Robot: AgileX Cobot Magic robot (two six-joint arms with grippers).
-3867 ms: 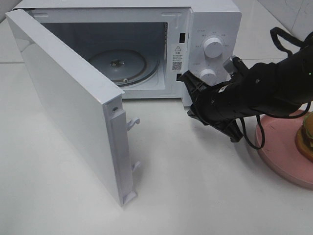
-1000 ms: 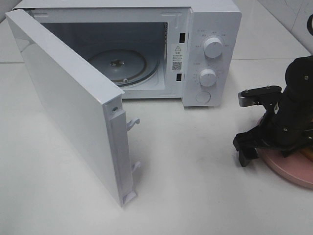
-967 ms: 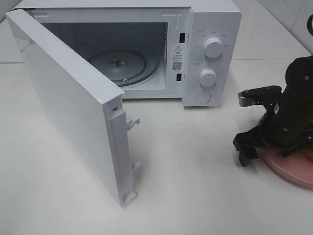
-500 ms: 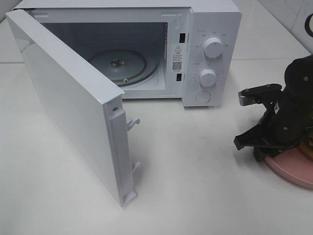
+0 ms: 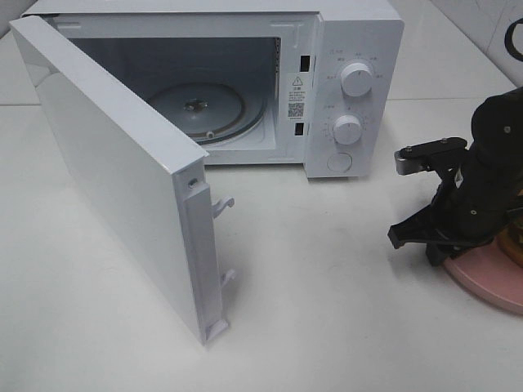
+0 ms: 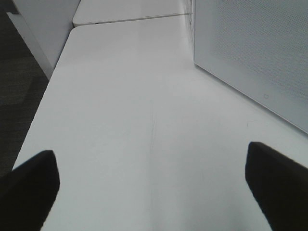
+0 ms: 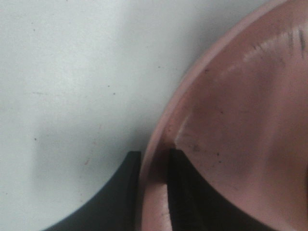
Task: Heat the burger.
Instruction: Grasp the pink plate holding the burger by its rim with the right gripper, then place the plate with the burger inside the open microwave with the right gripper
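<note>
Burger (image 5: 516, 243): only a tan-brown sliver shows at the right edge of the high view, sitting on the pink plate (image 5: 482, 282) behind the right arm; bun and filling cannot be made out.
Right gripper (image 7: 155, 161): pinching the pink plate's rim, one dark finger (image 7: 126, 187) outside on the table side and the other inside the dish, both pressed against the raised edge.
Right arm (image 5: 490, 175): black, entering from the right edge of the high view, wrist bent steeply down so the gripper (image 5: 435, 251) meets the plate's edge nearest the microwave.
Pink plate: flat on the table, right of the microwave and apart from it.
Left gripper (image 6: 154, 187): spread wide, holding nothing, fingertips (image 6: 29, 185) hovering over bare tabletop, with a perforated white panel (image 6: 250, 53) nearby; outside the high view.
Microwave (image 5: 359, 37): white, at the back of the table, its door (image 5: 114, 171) swung open towards the camera, glass turntable (image 5: 196, 108) bare inside.
Table (image 5: 327, 318): white.
</note>
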